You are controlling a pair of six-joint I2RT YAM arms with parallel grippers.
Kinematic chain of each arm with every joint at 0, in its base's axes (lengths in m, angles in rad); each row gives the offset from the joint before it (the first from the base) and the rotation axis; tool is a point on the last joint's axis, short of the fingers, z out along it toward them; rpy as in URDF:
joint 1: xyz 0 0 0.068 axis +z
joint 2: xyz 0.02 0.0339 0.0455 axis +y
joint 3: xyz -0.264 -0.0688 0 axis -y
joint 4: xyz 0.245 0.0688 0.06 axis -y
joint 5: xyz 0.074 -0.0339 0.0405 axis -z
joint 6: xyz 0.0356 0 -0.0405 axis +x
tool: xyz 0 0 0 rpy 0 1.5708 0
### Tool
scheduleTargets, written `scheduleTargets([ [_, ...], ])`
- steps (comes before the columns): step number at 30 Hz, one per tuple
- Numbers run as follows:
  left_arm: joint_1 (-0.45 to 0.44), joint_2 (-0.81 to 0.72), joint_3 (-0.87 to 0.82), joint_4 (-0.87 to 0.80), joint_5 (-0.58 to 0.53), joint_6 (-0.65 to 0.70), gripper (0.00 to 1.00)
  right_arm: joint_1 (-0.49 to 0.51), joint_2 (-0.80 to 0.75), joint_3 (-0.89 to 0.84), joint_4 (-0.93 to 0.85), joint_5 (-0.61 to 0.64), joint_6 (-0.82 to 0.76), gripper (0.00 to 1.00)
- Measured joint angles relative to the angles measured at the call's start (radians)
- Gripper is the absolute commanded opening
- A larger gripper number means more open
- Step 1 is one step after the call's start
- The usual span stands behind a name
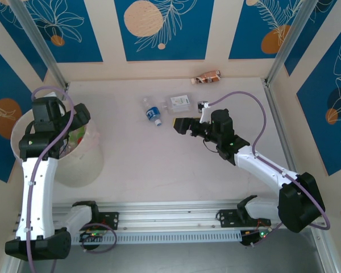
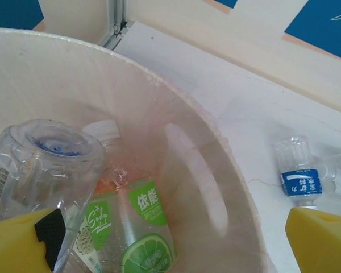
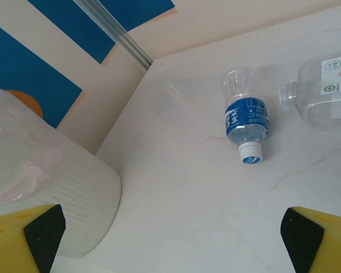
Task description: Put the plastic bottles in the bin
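Left gripper (image 2: 170,253) is positioned over the bin (image 2: 182,102), jaws spread wide, nothing clamped. A clear bottle (image 2: 45,162) is seen inside the bin, base toward the camera, lying below the fingers (image 2: 11,247) and apart from both. A green-labelled bottle (image 2: 145,227) is seen beneath it. Right gripper (image 3: 170,236) is held over the table (image 3: 187,187), jaws wide, empty. A blue-labelled bottle (image 3: 245,116) is laid on its side ahead of the jaws, cap toward them, untouched. A clear square bottle (image 3: 324,88) is just beside it. A brown-labelled bottle (image 1: 207,77) is laid at the far wall.
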Motion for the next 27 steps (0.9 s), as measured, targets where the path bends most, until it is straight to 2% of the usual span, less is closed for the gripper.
scheduleTargets([
  [4, 0.001, -0.005, -0.016, 0.034, 0.058, 0.001, 1.0, 0.0, 0.0, 0.0, -0.005, 0.0, 0.0, 1.0],
  [9, 0.0, -0.029, -0.067, 0.117, 0.205, -0.001, 1.0, 0.001, -0.001, 0.0, -0.011, 0.01, -0.002, 1.0],
  [12, -0.028, -0.04, -0.069, 0.162, 0.247, -0.008, 1.0, 0.001, -0.003, 0.0, -0.011, 0.023, -0.007, 1.0],
  [14, -0.073, -0.039, -0.067, 0.184, 0.245, -0.008, 1.0, 0.001, -0.003, 0.0, -0.011, 0.027, -0.008, 1.0],
  [21, -0.365, 0.074, 0.027, 0.208, 0.143, 0.012, 1.0, 0.001, -0.008, 0.0, -0.011, 0.045, -0.031, 1.0],
  [27, -0.496, 0.188, 0.058, 0.251, 0.066, 0.011, 1.0, 0.0, -0.008, 0.0, -0.015, 0.095, -0.044, 1.0],
])
